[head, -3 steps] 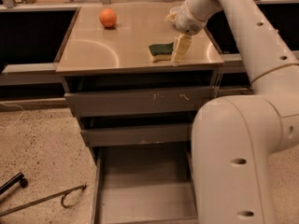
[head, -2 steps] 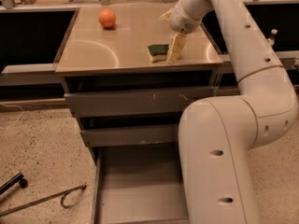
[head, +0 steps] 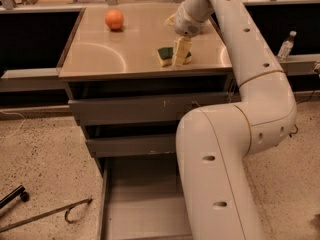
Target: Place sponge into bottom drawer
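The sponge (head: pixel 166 55), dark green on top with pale yellow foam below, lies on the cabinet top (head: pixel 125 54) near its front right. My gripper (head: pixel 180 53) reaches down from the white arm (head: pixel 225 29) and sits at the sponge's middle, partly covering it. The bottom drawer (head: pixel 135 199) is pulled out below, showing its flat grey floor. The arm's lower link hides the drawer's right side.
An orange ball (head: pixel 114 19) sits at the back left of the cabinet top. The two upper drawers (head: pixel 130 109) are shut. A black tool and a metal hook rod (head: pixel 50 214) lie on the speckled floor at left. A plastic bottle (head: pixel 286 45) stands at right.
My gripper has edged slightly left to the sponge's middle. The arm's lower link has swung left across the view. The sponge has not moved.
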`<act>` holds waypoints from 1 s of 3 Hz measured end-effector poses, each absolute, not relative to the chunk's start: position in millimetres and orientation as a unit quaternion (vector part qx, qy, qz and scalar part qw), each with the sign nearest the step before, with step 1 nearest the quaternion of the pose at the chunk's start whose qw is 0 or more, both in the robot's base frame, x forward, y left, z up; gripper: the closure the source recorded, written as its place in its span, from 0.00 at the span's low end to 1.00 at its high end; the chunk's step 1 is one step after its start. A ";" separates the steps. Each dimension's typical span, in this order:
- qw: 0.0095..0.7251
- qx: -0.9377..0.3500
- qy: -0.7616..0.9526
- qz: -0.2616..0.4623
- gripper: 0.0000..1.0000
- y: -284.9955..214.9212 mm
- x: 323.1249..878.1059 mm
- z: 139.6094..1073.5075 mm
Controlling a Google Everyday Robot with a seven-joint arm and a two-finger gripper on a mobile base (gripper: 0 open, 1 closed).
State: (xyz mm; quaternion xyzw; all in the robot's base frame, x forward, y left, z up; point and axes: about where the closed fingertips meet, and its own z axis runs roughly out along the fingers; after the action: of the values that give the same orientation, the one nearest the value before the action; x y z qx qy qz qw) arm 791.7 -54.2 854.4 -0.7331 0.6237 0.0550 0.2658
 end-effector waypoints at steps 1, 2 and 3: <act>0.253 -0.727 0.635 0.067 0.00 -48.6 792.0 841.2; 0.248 -0.716 0.647 0.083 0.00 -46.2 791.0 831.3; 0.240 -0.709 0.656 0.096 0.00 -43.4 789.0 823.1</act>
State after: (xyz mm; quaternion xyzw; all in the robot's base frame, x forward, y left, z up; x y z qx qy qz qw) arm 789.0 -43.4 823.1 -0.7091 0.6560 0.0959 0.2403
